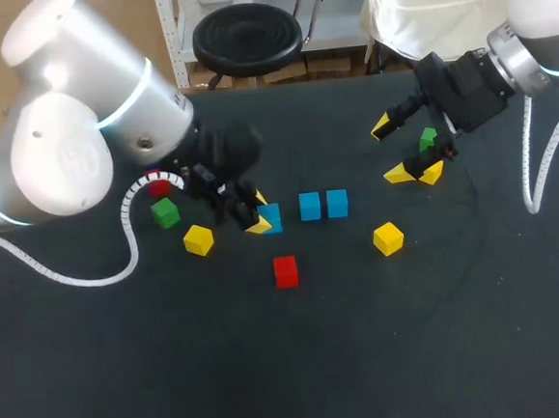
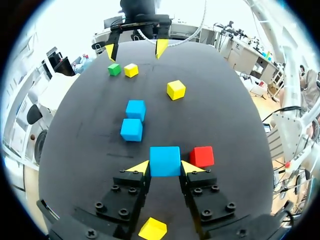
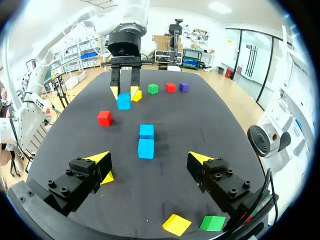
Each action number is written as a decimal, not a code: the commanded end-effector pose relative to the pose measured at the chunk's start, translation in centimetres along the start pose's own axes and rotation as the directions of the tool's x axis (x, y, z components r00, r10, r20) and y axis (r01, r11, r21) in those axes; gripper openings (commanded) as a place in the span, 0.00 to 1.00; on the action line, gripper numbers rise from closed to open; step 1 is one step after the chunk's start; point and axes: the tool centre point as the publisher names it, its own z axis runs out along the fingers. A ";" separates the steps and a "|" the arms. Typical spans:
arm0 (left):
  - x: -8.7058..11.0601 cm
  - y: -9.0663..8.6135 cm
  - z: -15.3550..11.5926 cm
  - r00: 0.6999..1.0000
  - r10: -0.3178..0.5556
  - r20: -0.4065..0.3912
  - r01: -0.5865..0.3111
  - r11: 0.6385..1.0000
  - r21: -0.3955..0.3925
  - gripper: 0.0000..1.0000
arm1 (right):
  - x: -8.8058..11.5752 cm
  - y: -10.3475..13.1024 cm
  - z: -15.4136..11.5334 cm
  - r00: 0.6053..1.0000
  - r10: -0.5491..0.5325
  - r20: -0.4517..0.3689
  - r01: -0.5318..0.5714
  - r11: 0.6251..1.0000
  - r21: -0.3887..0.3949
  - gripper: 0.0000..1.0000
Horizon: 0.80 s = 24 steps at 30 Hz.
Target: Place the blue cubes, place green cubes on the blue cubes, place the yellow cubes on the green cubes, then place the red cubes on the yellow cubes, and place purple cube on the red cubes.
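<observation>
My left gripper (image 2: 165,167) is shut on a blue cube (image 2: 165,161), low over the table; in the head view that blue cube (image 1: 271,217) is just left of two other blue cubes (image 1: 309,206) (image 1: 336,203) that stand side by side. A red cube (image 2: 202,156) lies a little way in front of the held one. My right gripper (image 1: 391,150) hangs open at the far right with nothing between its fingers. Below it are a green cube (image 1: 428,139) and a yellow cube (image 1: 433,173). The purple cube (image 3: 184,86) shows in the right wrist view beyond the left arm.
Loose on the table are yellow cubes (image 1: 198,240) (image 1: 387,238), a red cube (image 1: 285,270) in the middle, and a green cube (image 1: 165,213) and red cube (image 1: 160,187) under my left arm. The front of the table (image 1: 293,382) is bare black cloth.
</observation>
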 end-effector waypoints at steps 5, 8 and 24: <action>0.0 -0.1 -0.1 1.000 0.000 -0.003 0.000 1.000 -0.003 0.00 | 0.0 0.0 0.0 1.000 0.000 0.000 0.000 1.000 0.000 1.00; -0.5 0.1 -0.1 1.000 0.017 0.007 -0.017 1.000 -0.004 0.00 | 0.0 0.0 0.0 1.000 0.000 0.000 0.000 1.000 0.000 1.00; -1.1 2.7 2.0 0.997 0.077 -0.021 -0.076 0.997 0.009 0.00 | 0.0 0.0 0.0 1.000 0.000 0.000 0.000 1.000 0.000 1.00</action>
